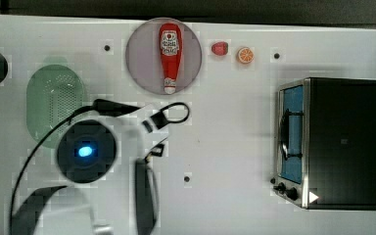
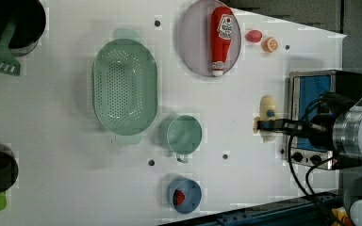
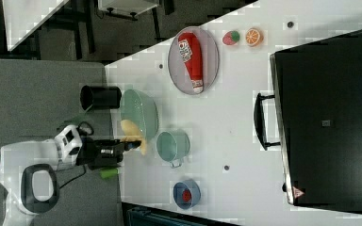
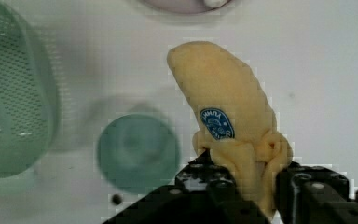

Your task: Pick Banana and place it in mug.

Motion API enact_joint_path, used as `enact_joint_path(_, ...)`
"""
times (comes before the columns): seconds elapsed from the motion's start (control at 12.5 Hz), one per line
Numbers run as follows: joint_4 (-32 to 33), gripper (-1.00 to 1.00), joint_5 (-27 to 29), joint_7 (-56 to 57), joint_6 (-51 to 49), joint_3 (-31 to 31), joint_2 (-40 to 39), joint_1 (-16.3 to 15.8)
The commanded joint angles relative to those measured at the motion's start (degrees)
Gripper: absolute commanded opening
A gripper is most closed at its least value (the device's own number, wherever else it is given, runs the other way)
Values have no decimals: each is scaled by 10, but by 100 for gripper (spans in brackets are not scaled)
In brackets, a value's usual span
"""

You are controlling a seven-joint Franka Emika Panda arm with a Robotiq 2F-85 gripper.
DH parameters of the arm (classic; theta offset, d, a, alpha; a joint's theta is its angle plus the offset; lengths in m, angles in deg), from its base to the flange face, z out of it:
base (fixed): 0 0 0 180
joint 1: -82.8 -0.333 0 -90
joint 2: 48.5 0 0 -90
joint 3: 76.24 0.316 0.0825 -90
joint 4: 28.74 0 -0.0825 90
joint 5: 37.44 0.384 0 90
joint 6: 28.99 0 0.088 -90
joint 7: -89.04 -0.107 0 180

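My gripper is shut on the stem end of the banana, a pale yellow one with a blue sticker. The banana hangs in the air above the white table. Below it on the table stands the small green mug, upright and empty. In the left view the banana and gripper appear to the right of the mug. In the right view the banana and gripper appear just left of the mug.
A pale green perforated basket lies beside the mug. A blue bowl holds a red strawberry. A ketchup bottle lies on a grey plate. A strawberry, an orange slice and a toaster oven are also on the table.
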Motion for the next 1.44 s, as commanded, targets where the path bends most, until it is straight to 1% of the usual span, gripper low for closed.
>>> enact_joint_path(0.08,-2,-40,10,-135,-24,31,-13,-16)
enact_joint_path(0.24,1,-40,22,-197,-22,57,-36,-16)
enact_joint_path(0.4,3,-40,24,-242,17,75,-68,-16)
enact_joint_path(0.64,20,-40,24,-246,98,91,-120,-16)
enact_joint_path(0.72,27,-32,24,-246,121,91,-133,-16)
enact_joint_path(0.96,48,32,24,-247,160,91,-155,-16)
enact_joint_path(1.2,53,99,24,-247,160,91,-158,-16)
enact_joint_path(1.44,47,100,24,-247,164,87,-155,-15)
